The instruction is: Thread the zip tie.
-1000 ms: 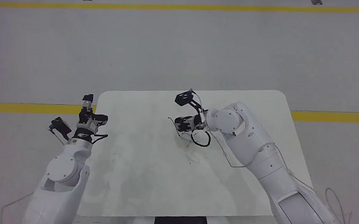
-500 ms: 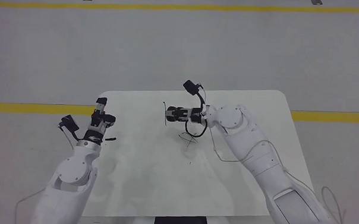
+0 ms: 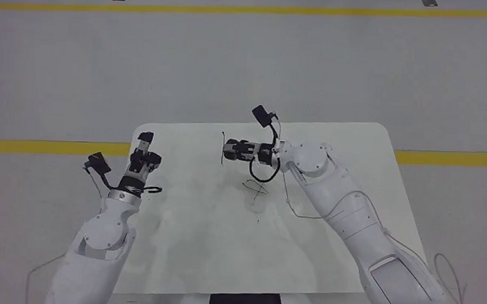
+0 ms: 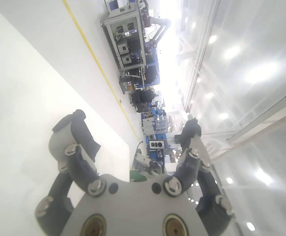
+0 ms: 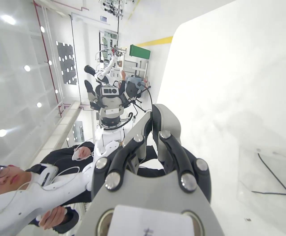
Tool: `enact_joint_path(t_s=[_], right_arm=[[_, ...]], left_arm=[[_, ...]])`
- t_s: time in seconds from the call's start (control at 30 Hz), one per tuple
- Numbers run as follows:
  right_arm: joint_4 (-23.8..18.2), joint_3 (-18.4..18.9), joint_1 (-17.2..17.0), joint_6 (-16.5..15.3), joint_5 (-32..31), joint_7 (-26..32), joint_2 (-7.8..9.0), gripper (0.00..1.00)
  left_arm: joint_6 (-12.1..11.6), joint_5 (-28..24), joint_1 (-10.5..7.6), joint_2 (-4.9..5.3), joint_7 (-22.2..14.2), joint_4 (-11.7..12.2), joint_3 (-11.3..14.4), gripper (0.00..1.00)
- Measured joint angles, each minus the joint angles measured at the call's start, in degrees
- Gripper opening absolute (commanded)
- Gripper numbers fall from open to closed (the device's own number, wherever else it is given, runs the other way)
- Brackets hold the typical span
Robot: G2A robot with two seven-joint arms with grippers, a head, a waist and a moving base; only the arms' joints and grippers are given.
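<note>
Zip tie (image 3: 222, 149) pinched in right jaws over the bench (image 3: 348, 156).
Left jaws spread at bench's left edge; black strand (image 5: 268, 169) at clear film (image 5: 250, 185), in or on unclear.

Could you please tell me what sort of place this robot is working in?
Probably a factory hall or robotics lab: yellow floor lines run past the white table, a metal equipment rack stands beyond, and a high ceiling carries rows of lights.

Robotics lab hall: equipment racks (image 4: 125, 38), another robot (image 5: 109, 98), yellow floor line (image 3: 248, 8).
</note>
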Motion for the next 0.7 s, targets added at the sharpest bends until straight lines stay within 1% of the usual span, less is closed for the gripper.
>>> enact_joint_path(t_s=[0.03, 0.07, 0.1, 0.17, 0.2, 0.27, 0.3, 0.37, 0.4, 0.43, 0.47, 0.57, 0.7], right_arm=[[-0.12, 0.08, 0.16, 1.07, 0.20, -0.62, -0.05, 0.00], [-0.27, 0.14, 0.40, 2.48, 0.49, -1.20, -0.12, 0.00], [-0.34, 0.15, 0.62, 3.49, 0.67, -1.48, -0.17, 0.00], [-0.17, 0.13, 1.14, 5.67, 0.93, -2.15, -0.30, 0.00], [0.15, 0.01, 1.58, 7.36, 1.00, -2.70, -0.41, 0.00], [0.66, -0.40, 2.35, 9.82, 0.87, -3.46, -0.64, 0.00], [1.02, -0.75, 2.89, 11.14, 0.76, -3.84, -0.81, 0.00], [1.66, -1.34, 3.80, 12.77, 0.58, -4.31, -1.08, 0.00], [2.06, -1.75, 4.46, 13.45, 0.34, -4.54, -1.27, 0.00], [2.23, -1.93, 4.78, 13.63, 0.20, -4.66, -1.35, 0.00], [2.29, -1.99, 4.90, 13.66, 0.14, -4.71, -1.36, 0.00], [2.27, -1.98, 4.87, 13.59, 0.13, -4.70, -1.36, 0.00], [2.26, -1.97, 4.86, 13.58, 0.14, -4.69, -1.35, 0.00]], left_arm=[[-1.41, 3.95, -0.11, 0.08, 1.09, 0.59, 0.01, 1.00], [-3.12, 9.08, -0.30, 0.14, 2.88, 1.37, 0.05, 1.00], [-4.29, 12.91, -0.49, 0.18, 4.42, 1.89, 0.05, 1.00], [-5.99, 20.47, -0.80, 0.24, 7.73, 2.83, 0.13, 1.00], [-6.55, 25.79, -1.07, 0.30, 10.08, 3.37, 0.20, 1.00], [-6.66, 33.14, -1.41, 0.32, 13.78, 4.10, 0.65, 1.00], [-6.62, 37.68, -1.71, 0.35, 16.05, 4.54, 1.02, 1.00], [-6.58, 44.52, -1.99, 0.41, 19.09, 5.11, 1.80, 1.00], [-6.58, 47.57, -1.90, 0.35, 20.19, 5.20, 2.78, 1.00], [-6.58, 48.59, -1.83, 0.32, 20.38, 5.19, 3.20, 1.00], [-6.58, 48.49, -1.80, 0.31, 20.37, 5.16, 3.28, 1.00], [-6.58, 45.25, -1.80, 0.31, 20.22, 5.13, 3.17, 1.00], [-6.58, 45.24, -1.81, 0.31, 20.21, 5.13, 3.16, 1.00]])
